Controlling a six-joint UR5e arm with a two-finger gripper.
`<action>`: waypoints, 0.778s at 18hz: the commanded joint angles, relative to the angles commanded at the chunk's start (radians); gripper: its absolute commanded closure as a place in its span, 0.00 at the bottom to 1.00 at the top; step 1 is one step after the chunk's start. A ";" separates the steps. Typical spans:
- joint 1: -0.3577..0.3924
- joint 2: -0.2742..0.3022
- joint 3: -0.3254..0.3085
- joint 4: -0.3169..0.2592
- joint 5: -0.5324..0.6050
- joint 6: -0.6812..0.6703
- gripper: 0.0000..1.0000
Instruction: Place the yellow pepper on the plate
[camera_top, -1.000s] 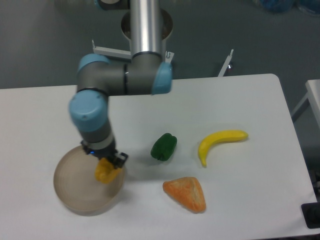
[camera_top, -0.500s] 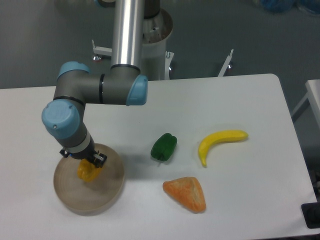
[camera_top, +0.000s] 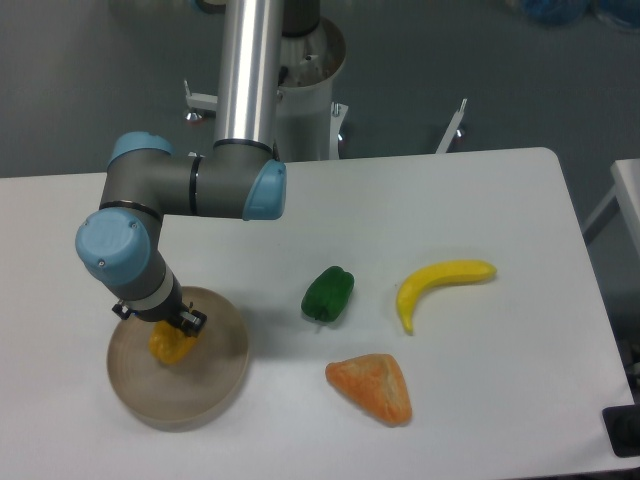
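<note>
The yellow pepper (camera_top: 170, 345) is held in the closed gripper (camera_top: 168, 335) over the left part of the plate (camera_top: 215, 375), inside its rim. The plate is set near the white table's (camera_top: 480, 200) front-left edge. Open tabletop is left between it and the green pepper (camera_top: 328, 294). A grey floor is seen behind. Since half a second ago, the pepper has been shifted slightly left and lower.
</note>
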 joint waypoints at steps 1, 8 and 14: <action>0.000 0.002 0.002 0.000 0.002 0.000 0.00; 0.047 0.029 0.018 0.011 0.002 0.018 0.00; 0.191 0.067 0.017 0.005 0.002 0.196 0.00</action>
